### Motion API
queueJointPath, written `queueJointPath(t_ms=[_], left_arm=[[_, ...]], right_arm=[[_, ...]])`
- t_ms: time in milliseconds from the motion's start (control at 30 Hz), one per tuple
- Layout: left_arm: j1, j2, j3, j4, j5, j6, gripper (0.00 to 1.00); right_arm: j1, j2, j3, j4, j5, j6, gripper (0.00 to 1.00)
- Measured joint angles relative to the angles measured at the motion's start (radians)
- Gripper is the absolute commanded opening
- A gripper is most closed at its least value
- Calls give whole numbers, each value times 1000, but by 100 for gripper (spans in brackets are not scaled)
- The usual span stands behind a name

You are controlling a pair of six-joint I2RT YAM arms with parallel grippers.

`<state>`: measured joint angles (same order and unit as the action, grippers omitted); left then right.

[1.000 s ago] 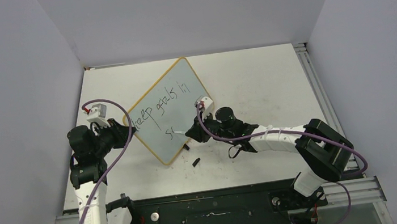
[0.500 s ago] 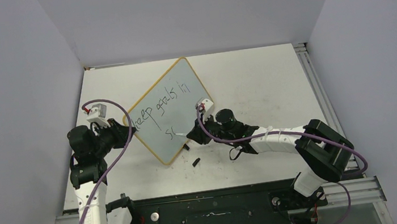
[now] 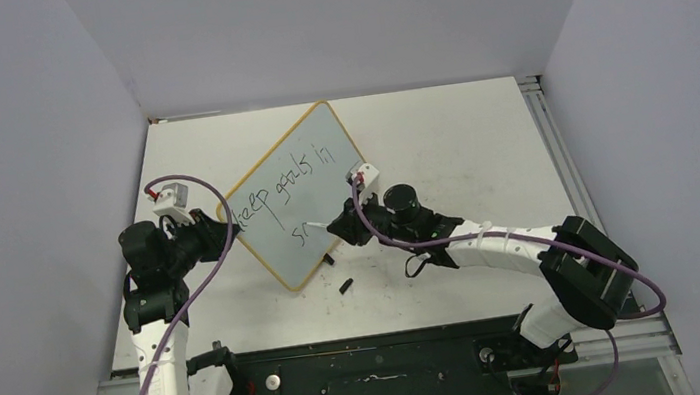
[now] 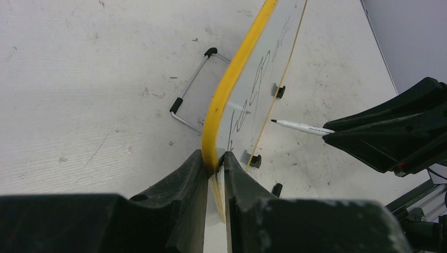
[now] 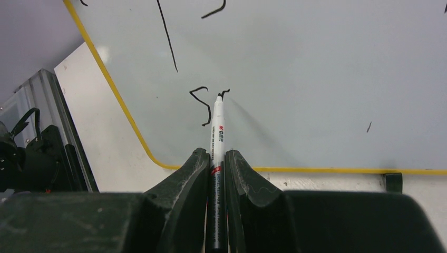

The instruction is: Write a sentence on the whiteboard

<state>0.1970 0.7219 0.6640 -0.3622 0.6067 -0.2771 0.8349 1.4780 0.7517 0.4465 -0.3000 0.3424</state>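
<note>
Starting a second letter is the change: a second ago the lower line of the sentence [image 3: 292, 171] holds an "s" and a faint stroke, and now the marker [image 5: 216, 138] has its tip at a small fresh hook just right of that "s", the right arm having shifted slightly up and to the right. The right gripper [image 5: 216, 158] is clamped tight on the marker's barrel, with the tip just off the board. The whiteboard [image 3: 273, 255] sits diagonally at the left middle of the table [image 3: 460, 144], leaning on a wire stand [image 4: 192, 89]. The left gripper [image 4: 215, 158] pinches its yellow rim at the near-left edge, jaws narrow on it, unmoved. "keep goals in" reads complete, so the last word looks barely begun and most of its letters remain.
</note>
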Motion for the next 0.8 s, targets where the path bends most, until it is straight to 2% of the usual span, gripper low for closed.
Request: queueJointPath(t_ms=[800], left_arm=[[0,0,0,0,0,0,14]], right_arm=[[0,37,68,17,16,-18,5]])
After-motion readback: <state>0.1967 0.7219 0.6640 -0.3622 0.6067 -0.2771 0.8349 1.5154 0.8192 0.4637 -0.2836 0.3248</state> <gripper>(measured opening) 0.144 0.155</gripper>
